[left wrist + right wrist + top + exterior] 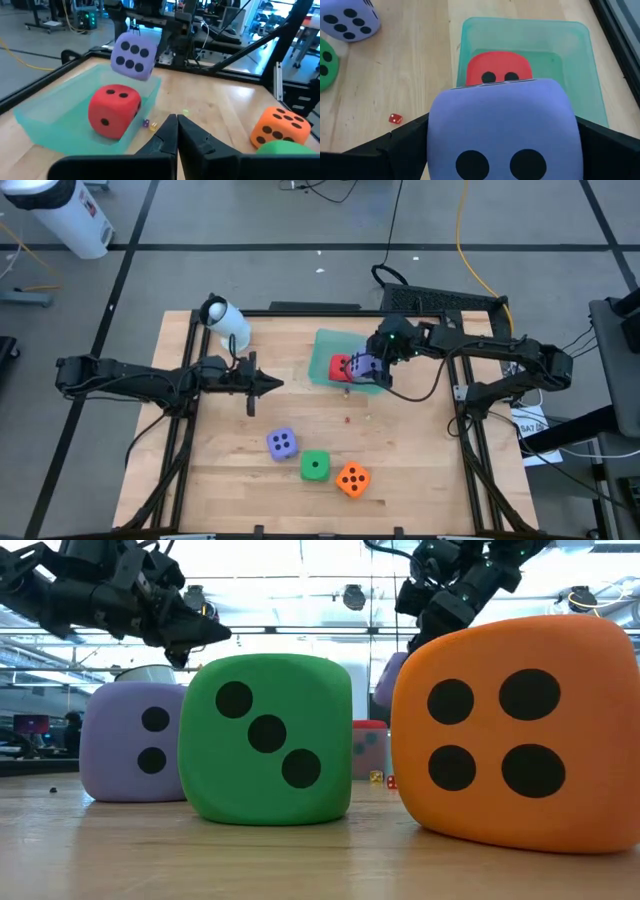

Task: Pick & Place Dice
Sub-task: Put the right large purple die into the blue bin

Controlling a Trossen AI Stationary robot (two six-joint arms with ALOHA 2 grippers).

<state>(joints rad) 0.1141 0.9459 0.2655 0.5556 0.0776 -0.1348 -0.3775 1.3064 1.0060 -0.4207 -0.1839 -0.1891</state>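
- While the right pincer (366, 367) hangs above the teal tray (322, 350), its fingers are wide open, with 1 purple die (132, 54) between them.
- Below and to the left of that cube, the red die (498, 70) already sits inside the tray, so the drop looks like the step in hand.
- What the release turns on, I judge: the tray lies straight below the pincer, the red die filling the part to the left, free floor under the purple die.
- A cube has no long axis, so orientation should matter little.
- On the desk (420, 470), well away from this pincer, wait the second purple die (282, 443), green die (315, 467) and orange die (351, 479).
- Nearer those 3 is the left pincer (268, 385), fingers pressed together, holding nothing, hovering beside the tray.
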